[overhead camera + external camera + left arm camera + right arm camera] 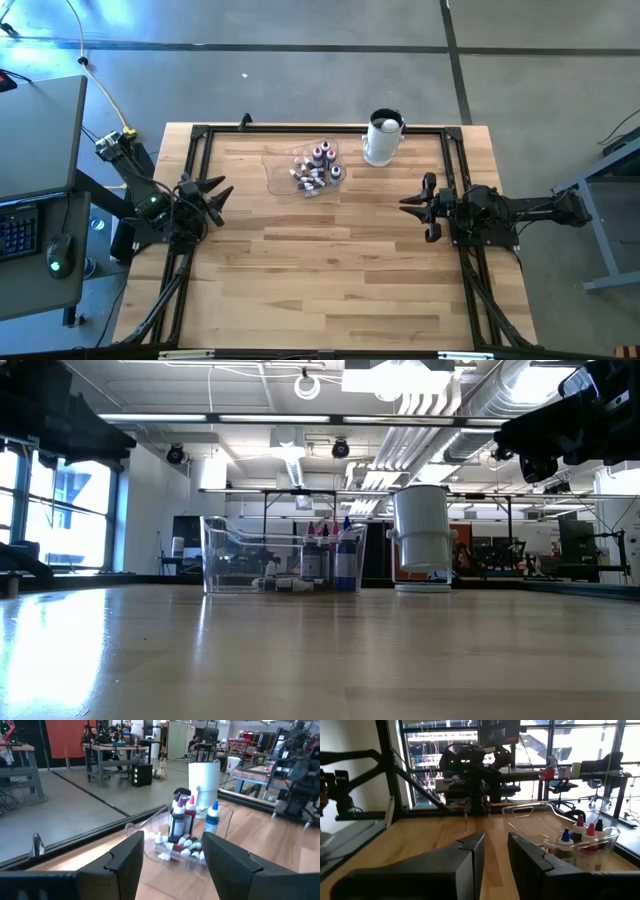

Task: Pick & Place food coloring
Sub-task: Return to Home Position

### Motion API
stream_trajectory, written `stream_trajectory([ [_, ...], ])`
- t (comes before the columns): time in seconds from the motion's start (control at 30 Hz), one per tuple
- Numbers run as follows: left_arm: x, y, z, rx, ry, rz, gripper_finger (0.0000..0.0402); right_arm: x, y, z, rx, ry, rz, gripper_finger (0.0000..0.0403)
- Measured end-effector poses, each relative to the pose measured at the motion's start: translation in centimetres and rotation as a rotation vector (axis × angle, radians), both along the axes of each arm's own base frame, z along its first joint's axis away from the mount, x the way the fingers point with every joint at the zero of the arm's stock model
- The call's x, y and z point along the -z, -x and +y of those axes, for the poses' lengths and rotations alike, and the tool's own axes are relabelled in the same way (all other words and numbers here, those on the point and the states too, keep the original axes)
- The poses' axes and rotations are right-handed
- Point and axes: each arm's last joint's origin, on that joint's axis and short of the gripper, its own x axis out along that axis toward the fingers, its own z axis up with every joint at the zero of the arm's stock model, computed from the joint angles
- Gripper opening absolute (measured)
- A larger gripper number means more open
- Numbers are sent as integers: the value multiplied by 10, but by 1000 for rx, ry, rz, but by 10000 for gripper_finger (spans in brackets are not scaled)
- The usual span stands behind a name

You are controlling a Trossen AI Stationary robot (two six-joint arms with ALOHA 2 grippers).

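The left hand [172,847] has its two dark fingers [125,862] wide apart, with nothing between them. Past them, a clear box [150,826] sits on the wooden counter [265,840]. The food coloring [177,822] is inside it. Some little bottles stand up, with red, purple and blue tops. Others lie flat. A tall white tub [204,780] stands just behind the box.

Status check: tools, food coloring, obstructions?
Left tool open, empty, left side of table. Right tool nearly closed, empty, right side. Food coloring bottles inside transparent container. White cylindrical container stands beside it, clear of both tools.
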Motion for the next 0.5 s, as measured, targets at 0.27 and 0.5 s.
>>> stream_trajectory([
  [0.27, 23, -2, -3, 54, 66, 86, 199, 1, 0, 0, 9, 129, 10, 78],
  [0.5, 32, -3, -8, 209, 271, 304, 199, 1, 0, 0, 9, 131, 10, 78],
])
